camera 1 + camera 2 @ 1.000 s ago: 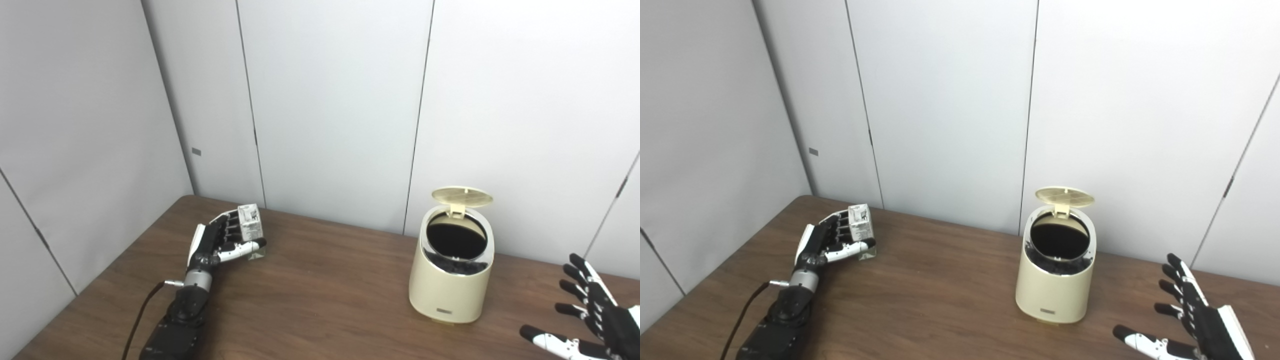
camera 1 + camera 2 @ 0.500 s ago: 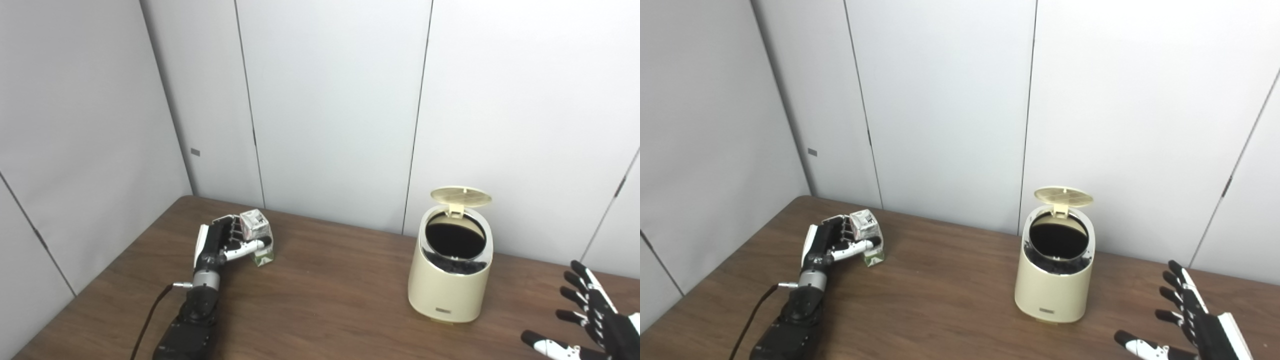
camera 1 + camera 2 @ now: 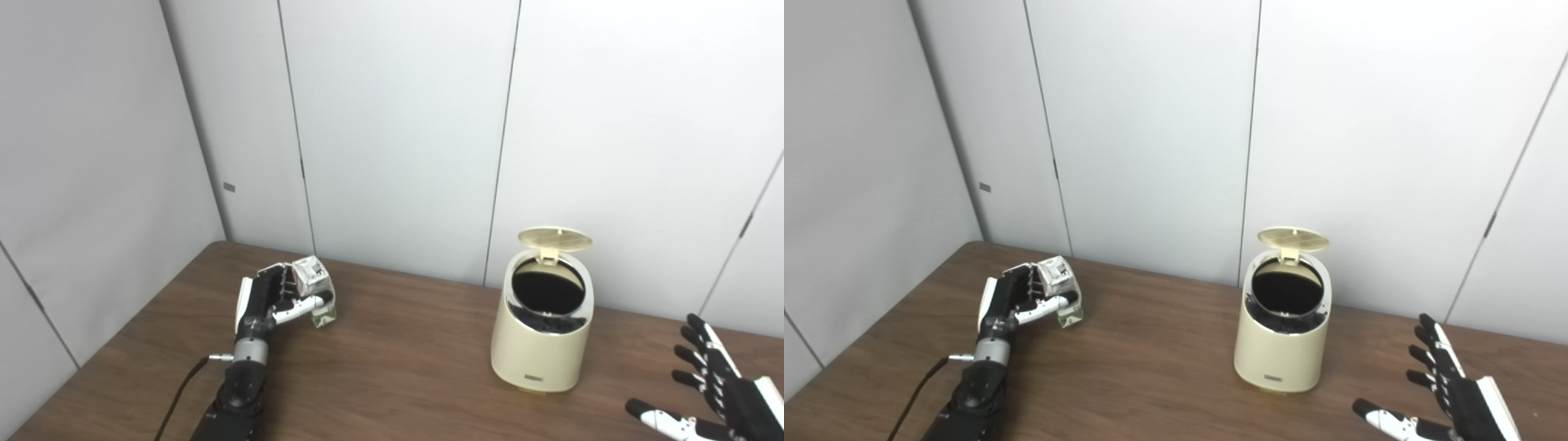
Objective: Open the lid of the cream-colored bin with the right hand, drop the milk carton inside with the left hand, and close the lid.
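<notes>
While the left hand [image 3: 275, 297] wraps the tilted milk carton [image 3: 313, 283] at the desk's [image 3: 392, 367] far left, it looks light, crushable; hold its flat sides. Bin [image 3: 542, 331] right of centre, lid [image 3: 554, 238] up. Right hand [image 3: 713, 392] spread, empty.

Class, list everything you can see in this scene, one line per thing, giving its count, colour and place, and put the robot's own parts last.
table: one, dark brown wood, fills the foreground.
wall panels: several, pale grey, behind the table.
bin: one, cream-coloured, right of centre on the table.
lid: one, cream, raised open at the bin's back.
milk carton: one, white with green base, far left, tilted.
cable: one, black, beside the left arm.
left hand: one, black and white, shut on the milk carton.
right hand: one, black and white, open, bottom right.
</notes>
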Controlling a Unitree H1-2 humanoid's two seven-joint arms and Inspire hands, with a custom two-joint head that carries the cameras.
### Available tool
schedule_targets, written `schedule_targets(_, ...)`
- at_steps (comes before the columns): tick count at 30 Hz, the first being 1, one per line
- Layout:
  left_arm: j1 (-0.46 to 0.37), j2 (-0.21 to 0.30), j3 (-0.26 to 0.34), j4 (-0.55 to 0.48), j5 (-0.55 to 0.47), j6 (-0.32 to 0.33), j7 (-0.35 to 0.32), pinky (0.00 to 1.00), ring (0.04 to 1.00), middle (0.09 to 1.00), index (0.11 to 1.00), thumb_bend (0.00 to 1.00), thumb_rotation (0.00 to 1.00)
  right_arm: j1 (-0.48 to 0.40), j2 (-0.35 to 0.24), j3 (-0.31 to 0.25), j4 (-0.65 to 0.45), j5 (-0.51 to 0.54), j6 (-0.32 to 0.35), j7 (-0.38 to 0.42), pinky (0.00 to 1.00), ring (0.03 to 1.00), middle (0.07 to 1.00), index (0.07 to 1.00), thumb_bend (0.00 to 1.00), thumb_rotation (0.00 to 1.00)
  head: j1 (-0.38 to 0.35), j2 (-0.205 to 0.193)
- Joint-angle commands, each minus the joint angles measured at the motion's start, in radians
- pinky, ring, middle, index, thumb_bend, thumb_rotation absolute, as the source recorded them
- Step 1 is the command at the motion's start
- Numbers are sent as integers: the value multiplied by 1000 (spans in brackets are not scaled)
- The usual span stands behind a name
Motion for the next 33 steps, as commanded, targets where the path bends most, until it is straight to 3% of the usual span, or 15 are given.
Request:
schedule_targets(1, -39, 17, 1, -101, 1, -42, -8, 440, 470, 491, 482, 523, 0, -33, -3, -12, 0, 6, -35, -12, 905, 945, 980, 1000, 520, 0, -7, -1)
schedule_targets(3, -28, 14, -5, -154, 22, -35, -12, 426, 452, 478, 488, 523, 0, -33, -4, -16, 16, 14, -45, -14, 917, 948, 980, 1000, 529, 0, -18, -2)
schedule_targets(9, 5, -35, -11, -453, 48, 173, -9, 360, 414, 474, 489, 524, 0, -33, -9, -43, 112, 56, -148, -21, 905, 946, 975, 1000, 584, 0, -50, 3)
schedule_targets(14, 4, -65, -23, -583, 84, 259, -11, 333, 396, 465, 495, 523, 0, -35, -13, -53, 186, 68, -226, -24, 901, 946, 972, 1000, 622, 0, -70, 5)
schedule_targets(21, -6, -96, -57, -671, 130, 303, -29, 407, 441, 474, 489, 523, 0, -44, -24, -56, 293, 63, -333, -31, 853, 917, 952, 992, 670, 1, -114, 12)
schedule_targets(29, -35, -125, -98, -691, 139, 290, -62, 393, 433, 469, 492, 523, 0, -65, -23, -61, 404, 71, -435, -37, 820, 909, 935, 967, 749, 182, -162, 14)
schedule_targets(33, -52, -140, -123, -687, 160, 285, -68, 389, 432, 468, 493, 523, 0, -66, -22, -55, 415, 61, -452, -41, 813, 902, 932, 967, 736, 189, -188, 14)
